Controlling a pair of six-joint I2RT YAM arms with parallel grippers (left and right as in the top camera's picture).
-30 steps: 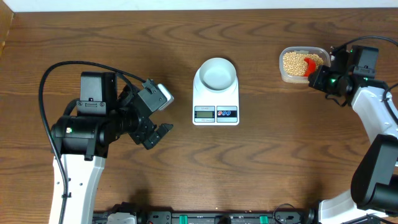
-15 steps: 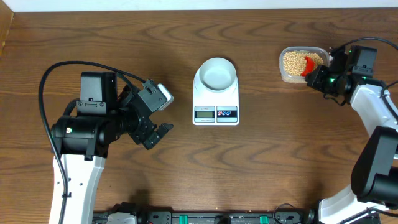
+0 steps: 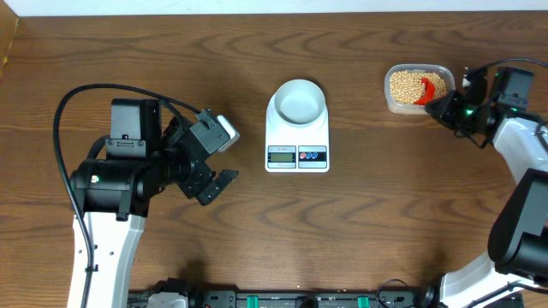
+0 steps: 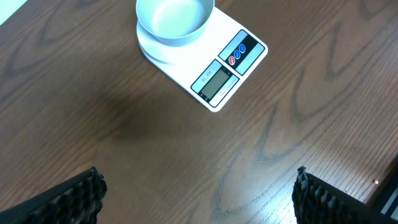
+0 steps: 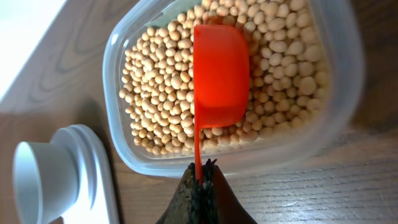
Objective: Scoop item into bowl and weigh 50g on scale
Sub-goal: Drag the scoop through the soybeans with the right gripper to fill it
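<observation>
The tan beans (image 3: 404, 84) (image 5: 161, 93) fill a clear plastic tub (image 3: 389, 101) (image 5: 119, 134) at the far right of the table. A red scoop (image 3: 425, 89) (image 5: 219, 74) lies with its cup on the beans. My right gripper (image 3: 445, 106) (image 5: 200, 177) is shut on the scoop's thin handle, just outside the tub's near wall. The pale bowl (image 3: 299, 101) (image 4: 175, 18) (image 5: 28, 171) sits empty on the white scale (image 3: 297, 155) (image 4: 230, 65) at the table's middle. My left gripper (image 3: 227, 156) (image 4: 199, 193) hangs open left of the scale, holding nothing.
Bare brown wood lies between the scale and the tub. The table's far edge runs just behind the tub. The left arm's black body and cable (image 3: 103, 128) take up the left side.
My right arm has drawn back slightly to the right, with the scoop still in the tub. The left arm has not moved.
</observation>
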